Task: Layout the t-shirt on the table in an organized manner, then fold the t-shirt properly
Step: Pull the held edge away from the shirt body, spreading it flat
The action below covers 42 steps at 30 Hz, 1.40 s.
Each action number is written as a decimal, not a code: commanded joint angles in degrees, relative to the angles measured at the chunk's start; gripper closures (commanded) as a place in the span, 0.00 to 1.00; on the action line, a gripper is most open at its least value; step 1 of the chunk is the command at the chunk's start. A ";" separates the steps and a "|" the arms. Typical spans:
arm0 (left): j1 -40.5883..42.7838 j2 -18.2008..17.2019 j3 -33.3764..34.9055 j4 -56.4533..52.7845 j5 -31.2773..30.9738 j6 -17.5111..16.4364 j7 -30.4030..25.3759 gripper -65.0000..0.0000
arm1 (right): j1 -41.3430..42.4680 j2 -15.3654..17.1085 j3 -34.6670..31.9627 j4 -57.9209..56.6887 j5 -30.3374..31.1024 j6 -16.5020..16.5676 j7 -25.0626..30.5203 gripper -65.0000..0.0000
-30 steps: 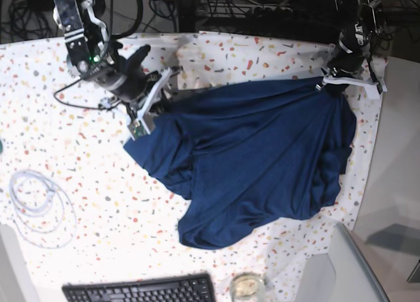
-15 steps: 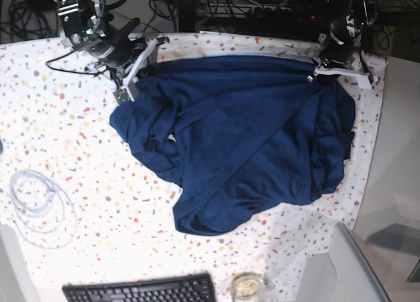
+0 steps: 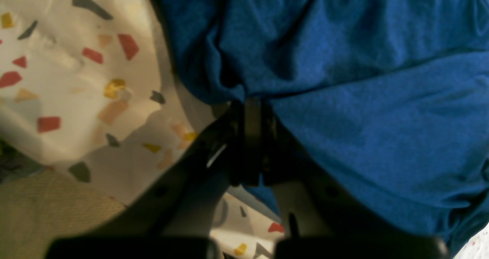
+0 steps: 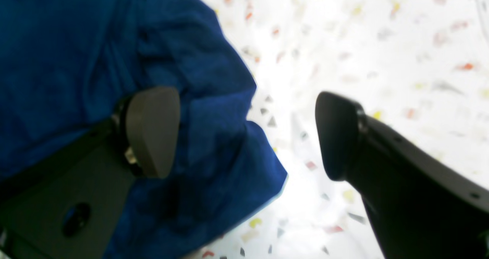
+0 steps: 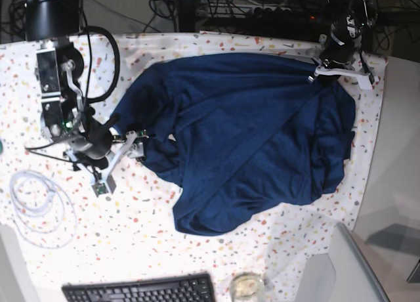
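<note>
The dark navy t-shirt point(image 5: 249, 138) lies wrinkled and partly bunched across the middle of the speckled table point(image 5: 98, 236). My left gripper point(image 5: 328, 75) is at the shirt's far right corner, shut on a fold of the fabric. The left wrist view shows this gripper point(image 3: 252, 106) pinching the t-shirt point(image 3: 363, 98) close up. My right gripper point(image 5: 123, 159) stands open just off the shirt's left edge. In the right wrist view this gripper point(image 4: 244, 135) has its pads wide apart. A loose corner of the t-shirt point(image 4: 214, 136) lies beneath them, ungripped.
A coiled white cable point(image 5: 39, 203) lies at the front left. A black keyboard point(image 5: 141, 290) and a glass jar point(image 5: 247, 285) sit at the front edge. A grey object point(image 5: 341, 269) stands at the front right. The table's right edge point(image 5: 377, 138) is close to the shirt.
My right gripper has opened, let go of the shirt's left edge, and moved from the far left toward the front. The freed fabric now lies on the table. The left gripper barely moved.
</note>
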 commanded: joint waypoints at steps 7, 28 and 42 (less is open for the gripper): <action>0.20 -0.31 -0.28 0.93 -0.43 -0.31 -0.97 1.00 | 1.44 0.37 0.17 -4.85 0.16 0.48 0.47 0.44; 0.20 -0.05 -5.73 0.93 -0.43 -0.31 -0.88 1.00 | -11.22 2.75 18.90 4.56 0.16 -0.84 0.29 1.00; 0.03 0.04 -5.64 0.93 -0.43 -0.31 -0.88 1.00 | -22.21 -4.64 24.44 22.14 0.25 -8.40 0.65 0.81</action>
